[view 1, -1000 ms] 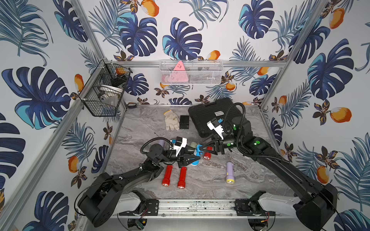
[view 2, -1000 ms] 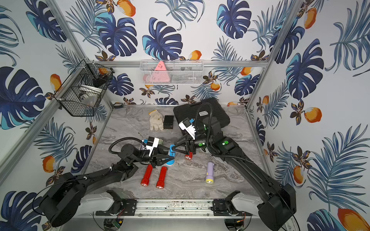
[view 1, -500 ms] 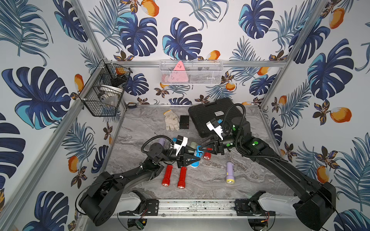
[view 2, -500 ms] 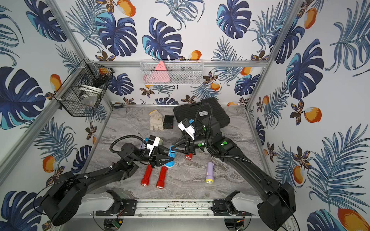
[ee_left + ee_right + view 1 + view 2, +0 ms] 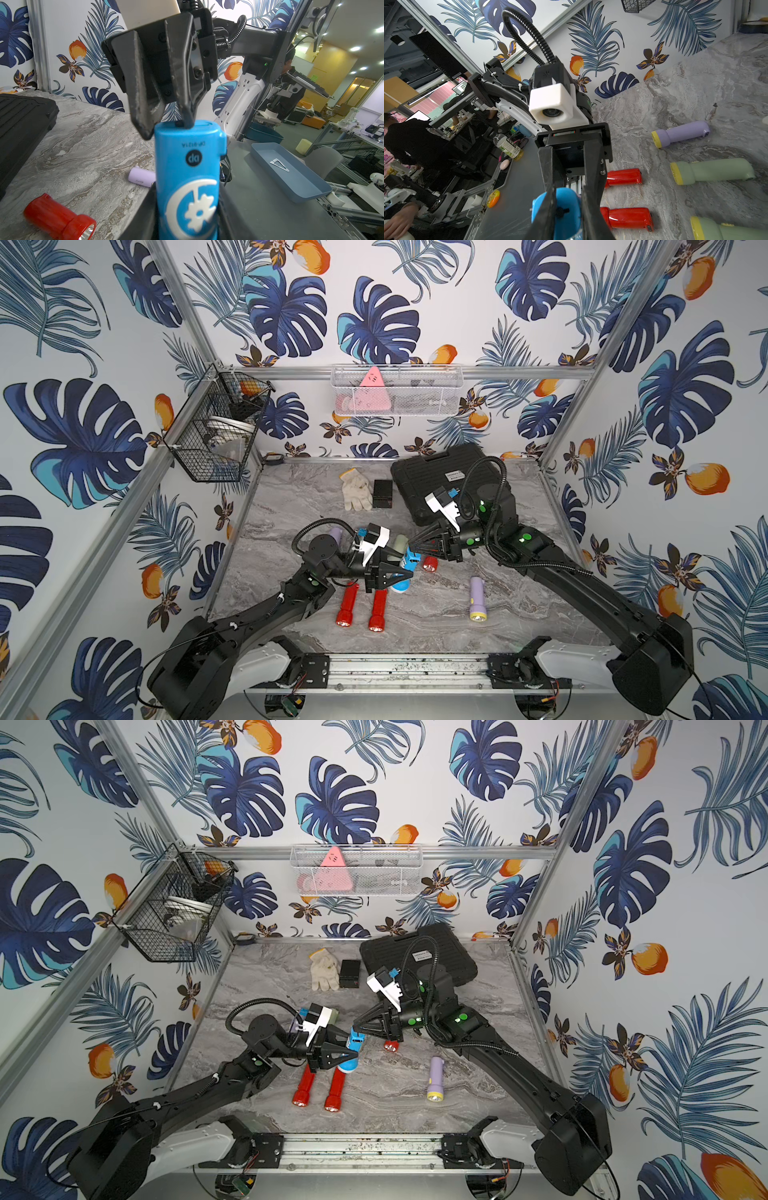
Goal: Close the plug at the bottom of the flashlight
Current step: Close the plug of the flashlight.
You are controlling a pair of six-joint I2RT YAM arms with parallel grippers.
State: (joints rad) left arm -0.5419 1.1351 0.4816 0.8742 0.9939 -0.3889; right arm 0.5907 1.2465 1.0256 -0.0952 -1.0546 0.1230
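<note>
Okay, both top views: left gripper (image 5: 402,572) (image 5: 343,1052) is clamped on a blue plastic flashlight (image 5: 412,561) (image 5: 356,1038) near the middle of the grey marble-look tabletop (image 5: 436,635). The right gripper (image 5: 417,545) (image 5: 362,1025) points its tips at the end sticking out of that grip; its finger gap is not readable from up here. Two long red flashlights (image 5: 347,605) lie side by side just in front of the left gripper, and a lilac flashlight with a yellow rim (image 5: 477,599) lies well apart to the right. Left wrist view: blue plastic flashlight (image 5: 187,176) fills the centre, gripped low on both sides. The right gripper (image 5: 166,127) sits at its end with fingers a little apart, one fingertip (image 5: 188,121) touching the end face at a small black plug (image 5: 179,124), the other beside the rim. Right wrist view: right gripper (image 5: 568,193) straddles the rounded blue end, small black plug (image 5: 560,211) between the fingers, closer to one, blue showing on its other side, nothing pinched.
</note>
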